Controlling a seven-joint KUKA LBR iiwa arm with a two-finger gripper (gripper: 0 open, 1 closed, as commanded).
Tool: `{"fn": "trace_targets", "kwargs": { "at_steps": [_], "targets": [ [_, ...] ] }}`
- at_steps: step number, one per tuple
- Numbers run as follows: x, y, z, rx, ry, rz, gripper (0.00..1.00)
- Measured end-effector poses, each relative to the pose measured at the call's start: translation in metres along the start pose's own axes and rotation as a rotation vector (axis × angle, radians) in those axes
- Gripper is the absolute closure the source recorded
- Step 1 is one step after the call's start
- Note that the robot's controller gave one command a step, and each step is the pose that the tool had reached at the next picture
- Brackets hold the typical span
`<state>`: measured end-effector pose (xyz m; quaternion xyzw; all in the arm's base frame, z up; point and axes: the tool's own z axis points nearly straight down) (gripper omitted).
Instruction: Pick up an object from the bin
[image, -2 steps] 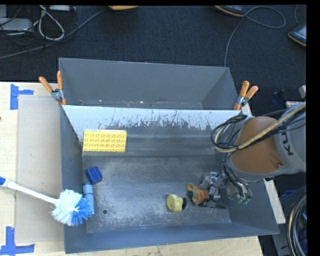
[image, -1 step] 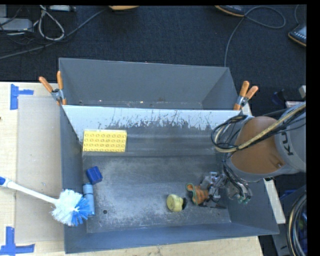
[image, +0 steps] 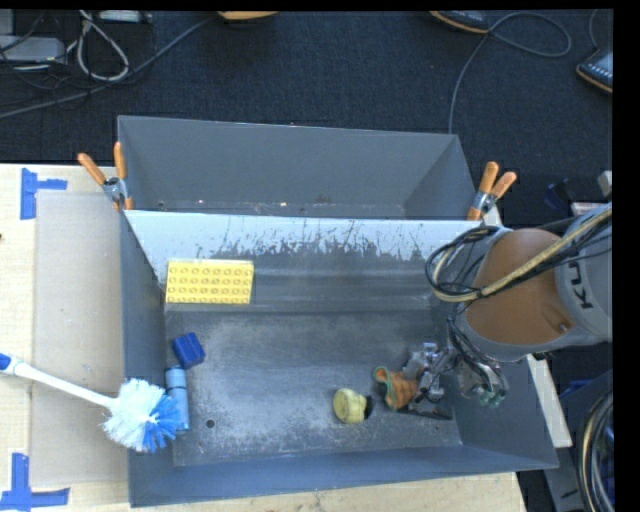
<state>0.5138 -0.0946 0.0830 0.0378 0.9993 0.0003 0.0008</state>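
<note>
A yellow-green round lump (image: 350, 405) lies on the floor of the grey metal bin (image: 300, 190), toward the near wall; everything else is placed from it. Just right of the lump lies a small orange thing (image: 397, 388) of uneven shape, with a dark patch between the two; right of that again, close against it, is the gripper (image: 432, 375), a cluster of grey metal and dark parts low over the floor where the bin's right wall slopes up. Whether the claw touches the orange thing cannot be made out; how far it stands open cannot be told either, nor whether it has hold of anything, since its parts run together with the orange thing and the shadow under them.

Up and to the right of the lump the arm's orange cover (image: 520, 290) bulges over the bin's right wall; black and yellow cables (image: 460, 265) loop along the cover's left side.

Well apart to the left of the lump, by the left wall, stands a group of blue things: a small blue block (image: 188, 349), slightly tilted; just below it a pale blue cylinder (image: 177, 398); and beside the cylinder the white-and-blue bristle head of a brush (image: 140, 422), whose white handle runs out leftward over the bin's edge. Up and left of the lump, well apart from it, a flat yellow studded plate (image: 209, 282) lies at the foot of the far wall — level, its long side along that wall.
</note>
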Motion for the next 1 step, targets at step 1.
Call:
{"fn": "trace_targets", "kwargs": {
  "at_steps": [1],
  "targets": [
    [0.0014, 0.0003, -0.0233, -0.001, 0.005, -0.001, 1.0]
  ]
}}
